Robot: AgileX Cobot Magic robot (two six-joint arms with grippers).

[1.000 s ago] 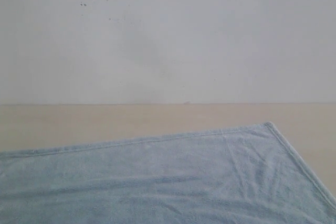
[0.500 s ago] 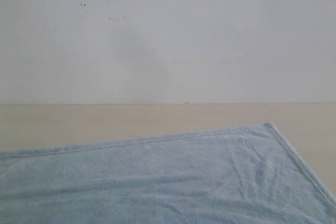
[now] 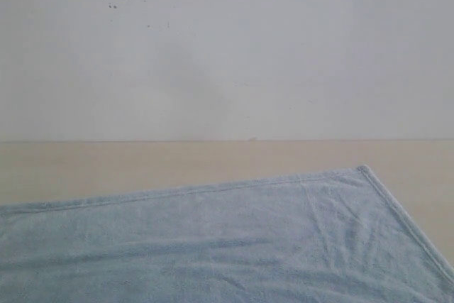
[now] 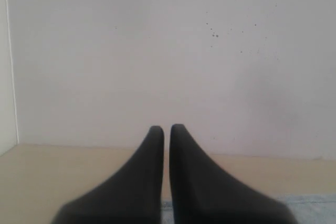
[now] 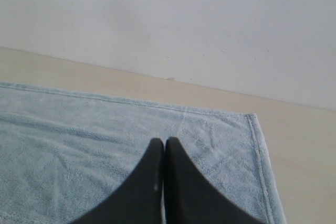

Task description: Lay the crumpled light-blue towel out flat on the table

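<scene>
Exterior view shows the towel [image 3: 234, 246] lying open on the counter [image 3: 128, 161], far hem straight, one corner squared, only soft ripples near that corner; the task looks nearly done; the left gripper [image 4: 166, 129] is pressed together and holds nothing; the right gripper [image 5: 164, 142], also pressed together and empty, hangs above the cloth. To finish well, I would stroke the ripples outward toward the corner, not pinch, so no new fold rises; the counter is smooth and beige; behind it stands a white wall [image 3: 284, 47] with few dark specks.
</scene>
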